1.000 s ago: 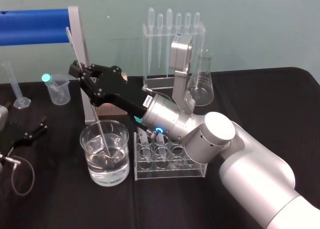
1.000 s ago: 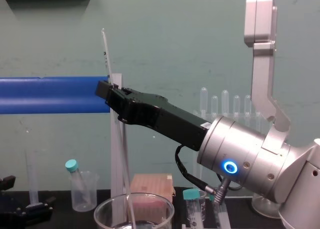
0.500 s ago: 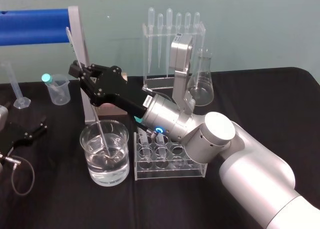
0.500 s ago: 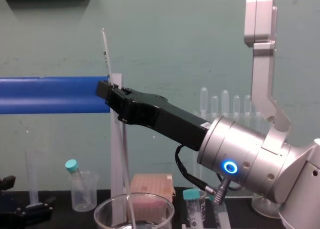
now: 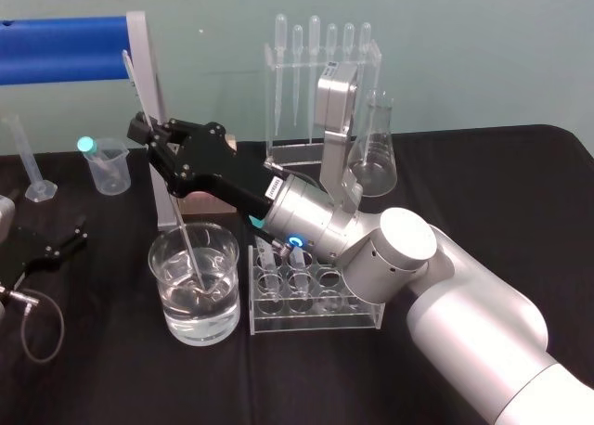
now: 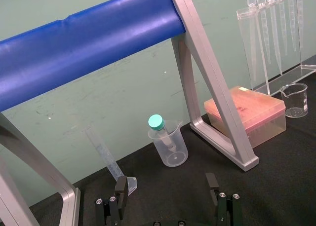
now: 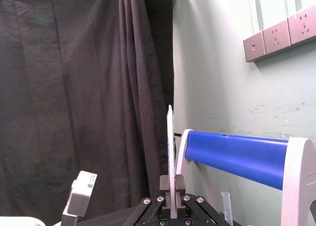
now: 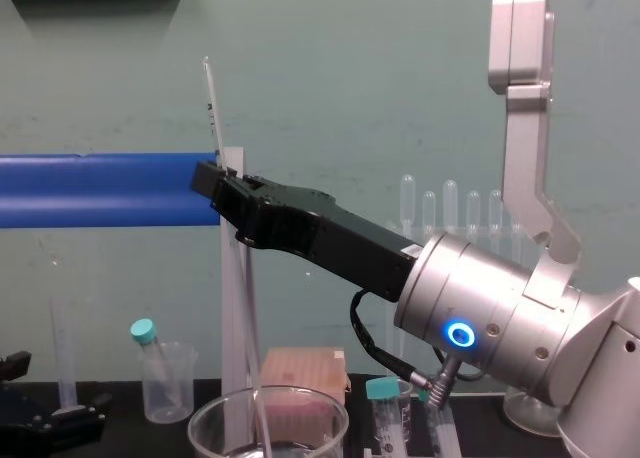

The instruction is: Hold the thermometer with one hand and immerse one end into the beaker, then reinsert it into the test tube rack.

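1. Over the beaker [image 5: 223, 314], left of the table's middle, my right gripper [image 5: 148, 134] hangs with its black fingers clamped on the thermometer [image 5: 134, 80].
2. The thermometer leans a little. Its top end stands clear above my fingers, in front of the blue bar [image 5: 56, 37]. Its lower part runs down past the beaker's rim into the water, ending near the bottom.
3. From the chest camera, I grip the rod well below its top, about level with the blue bar, and it passes straight down into the beaker's mouth.
4. I cannot make out the tip itself through the water and glass.
5. The beaker stands upright on the black cloth, just beside the test tube rack [image 5: 316, 300], on the rack's left.
6. My left gripper [image 5: 60, 244] lies low at the table's left edge, well apart from the beaker, its fingers spread and holding nothing.
7. Behind the rack stand the pipette stand [image 5: 320, 82] and a conical flask [image 5: 376, 160].
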Robot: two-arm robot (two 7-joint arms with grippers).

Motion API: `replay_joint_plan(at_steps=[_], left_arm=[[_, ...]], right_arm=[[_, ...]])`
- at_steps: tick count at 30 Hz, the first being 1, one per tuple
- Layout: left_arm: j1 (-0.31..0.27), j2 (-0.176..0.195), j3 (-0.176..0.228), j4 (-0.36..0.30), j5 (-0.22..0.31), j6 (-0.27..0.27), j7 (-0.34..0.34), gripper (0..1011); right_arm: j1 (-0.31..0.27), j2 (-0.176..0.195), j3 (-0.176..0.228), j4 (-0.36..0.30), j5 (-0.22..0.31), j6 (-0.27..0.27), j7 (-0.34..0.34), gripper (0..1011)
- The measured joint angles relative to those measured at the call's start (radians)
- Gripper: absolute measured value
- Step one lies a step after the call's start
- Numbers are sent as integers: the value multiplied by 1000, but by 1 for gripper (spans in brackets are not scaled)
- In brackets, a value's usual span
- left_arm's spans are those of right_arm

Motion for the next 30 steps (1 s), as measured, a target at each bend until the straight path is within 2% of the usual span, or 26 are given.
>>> replay_joint_plan(at_steps=[30], left_arm=[[0, 0, 0, 0, 0, 0, 0, 1008]], right_arm=[[0, 0, 0, 0, 0, 0, 0, 53]])
